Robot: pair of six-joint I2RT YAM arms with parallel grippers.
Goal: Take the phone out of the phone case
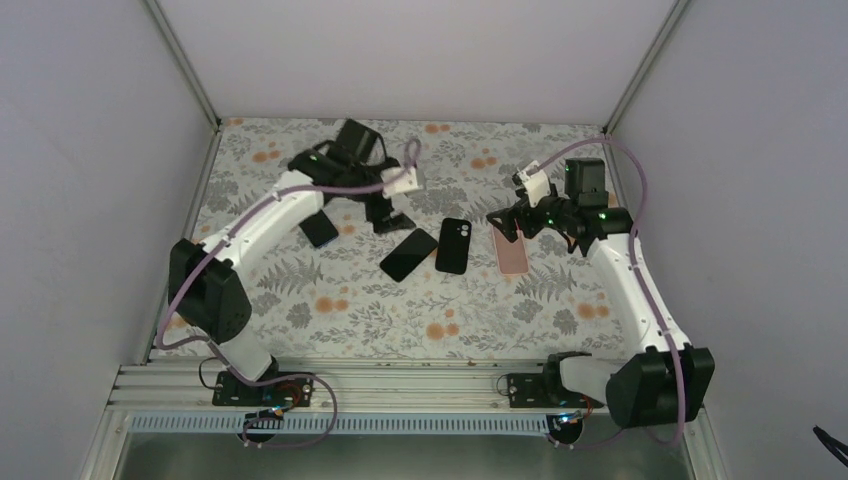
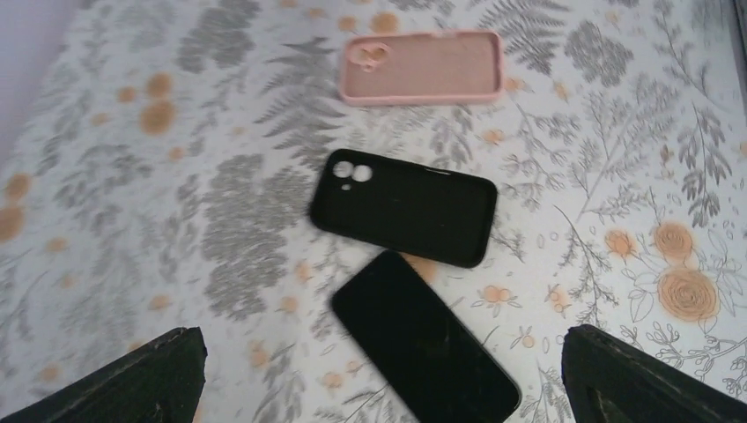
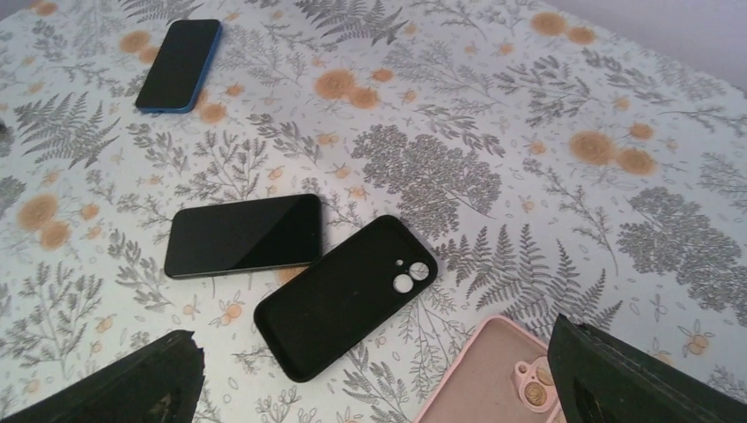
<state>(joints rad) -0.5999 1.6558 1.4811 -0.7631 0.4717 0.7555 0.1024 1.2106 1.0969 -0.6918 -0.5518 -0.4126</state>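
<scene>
A phone in a blue case (image 1: 320,228) lies screen up at the left, partly under my left arm; it also shows in the right wrist view (image 3: 179,64). A bare black phone (image 1: 408,254) (image 2: 423,339) (image 3: 242,234) lies mid-table, touching an empty black case (image 1: 453,245) (image 2: 405,207) (image 3: 345,295). An empty pink case (image 1: 512,250) (image 2: 421,67) (image 3: 493,374) lies to the right. My left gripper (image 1: 385,215) (image 2: 388,388) hovers open and empty above the bare phone. My right gripper (image 1: 505,225) (image 3: 379,388) hovers open and empty over the pink case's far end.
The table is covered with a floral cloth (image 1: 330,320). Grey walls close it in at the back and both sides. A metal rail (image 1: 400,385) runs along the near edge by the arm bases.
</scene>
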